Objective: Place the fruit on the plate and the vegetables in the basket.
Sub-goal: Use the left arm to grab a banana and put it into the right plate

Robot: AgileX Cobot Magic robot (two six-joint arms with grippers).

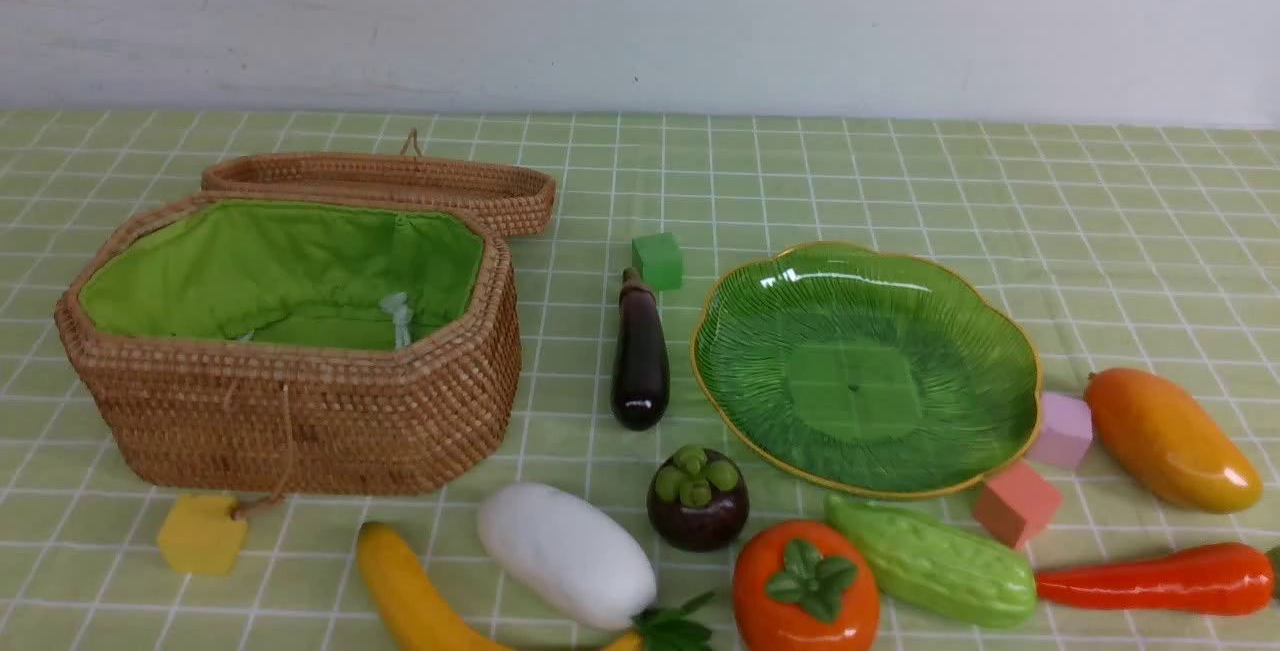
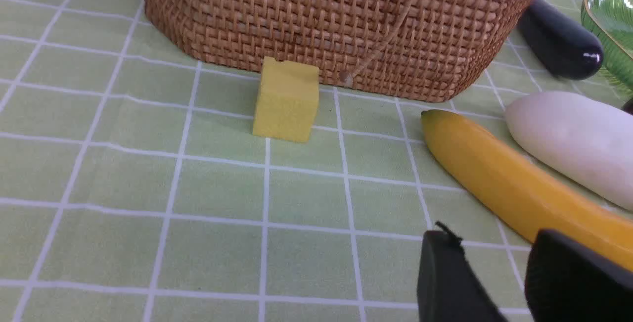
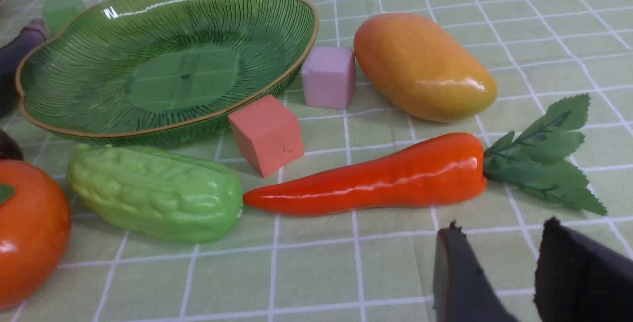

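The wicker basket (image 1: 300,411) stands open and empty at the left. The green plate (image 1: 866,367) lies empty at the right. The eggplant (image 1: 640,356) lies between them. In front lie the banana (image 1: 410,596), white radish (image 1: 565,553), mangosteen (image 1: 697,497), persimmon (image 1: 806,586), light-green gourd (image 1: 930,561) and carrot (image 1: 1150,579). The mango (image 1: 1170,439) lies right of the plate. Neither gripper shows in the front view. My left gripper (image 2: 494,243) is open and empty beside the banana (image 2: 514,188). My right gripper (image 3: 499,235) is open and empty just short of the carrot (image 3: 376,176).
Small cubes lie about: yellow (image 1: 202,533) by the basket's front, green (image 1: 657,261) behind the eggplant, pink (image 1: 1062,429) and salmon (image 1: 1016,503) at the plate's right edge. The basket's lid (image 1: 400,183) lies folded back. A pale wall runs behind the checked tablecloth.
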